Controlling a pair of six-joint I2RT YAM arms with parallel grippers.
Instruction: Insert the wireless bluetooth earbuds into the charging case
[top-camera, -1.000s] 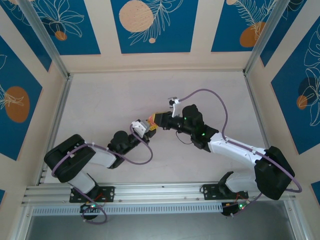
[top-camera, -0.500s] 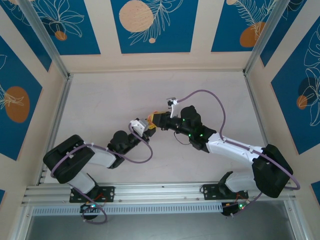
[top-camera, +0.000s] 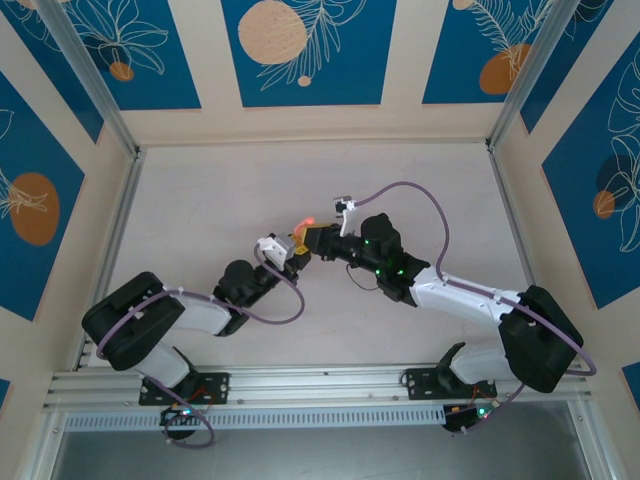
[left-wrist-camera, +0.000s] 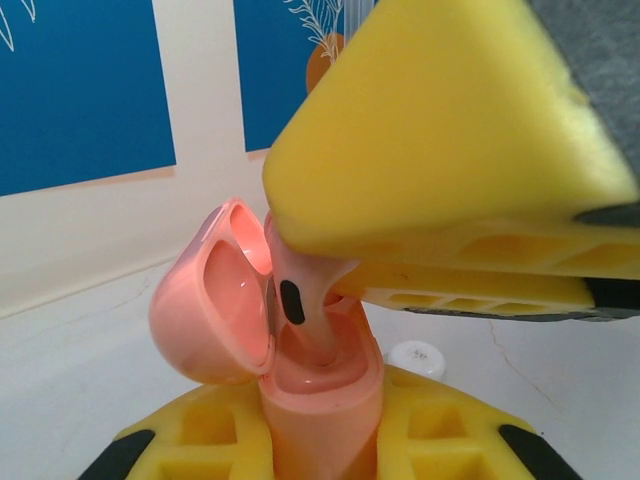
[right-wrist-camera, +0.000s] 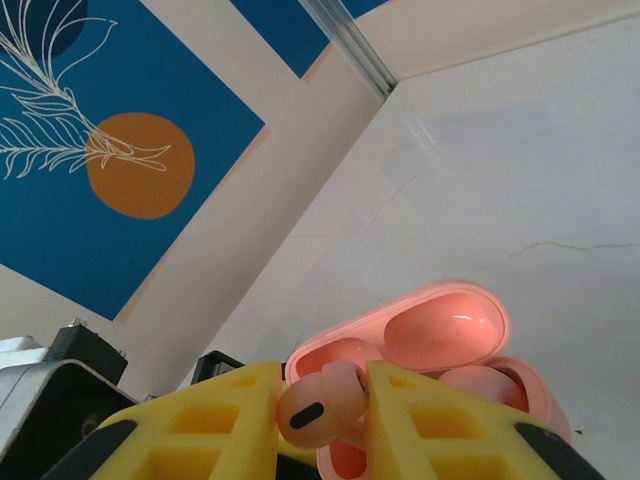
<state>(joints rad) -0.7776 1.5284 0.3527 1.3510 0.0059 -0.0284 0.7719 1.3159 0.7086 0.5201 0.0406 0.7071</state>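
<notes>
The salmon-pink charging case (left-wrist-camera: 320, 400) stands upright with my left gripper (left-wrist-camera: 320, 435) shut on its body. Its lid (left-wrist-camera: 215, 300) is hinged open to the left. My right gripper (right-wrist-camera: 322, 400) is shut on a pale pink earbud (right-wrist-camera: 318, 405) with a black oval spot. In the left wrist view that earbud (left-wrist-camera: 298, 290) hangs stem-down with its stem tip inside the case's well, under the right arm's yellow fingers (left-wrist-camera: 440, 150). From above, the two grippers, left gripper (top-camera: 288, 250) and right gripper (top-camera: 312, 238), meet at mid-table, with the lid (top-camera: 303, 222) showing pink.
A small white round disc (left-wrist-camera: 418, 358) lies on the table just behind the case. The pale table top (top-camera: 220, 200) stretches open around the arms, bounded by metal rails (top-camera: 120, 230) and blue-patterned walls. A rounded pink shape (right-wrist-camera: 475, 385) sits in the case's other side.
Both grippers have barely moved, staying together. The pink lid now shows above them in the top view.
</notes>
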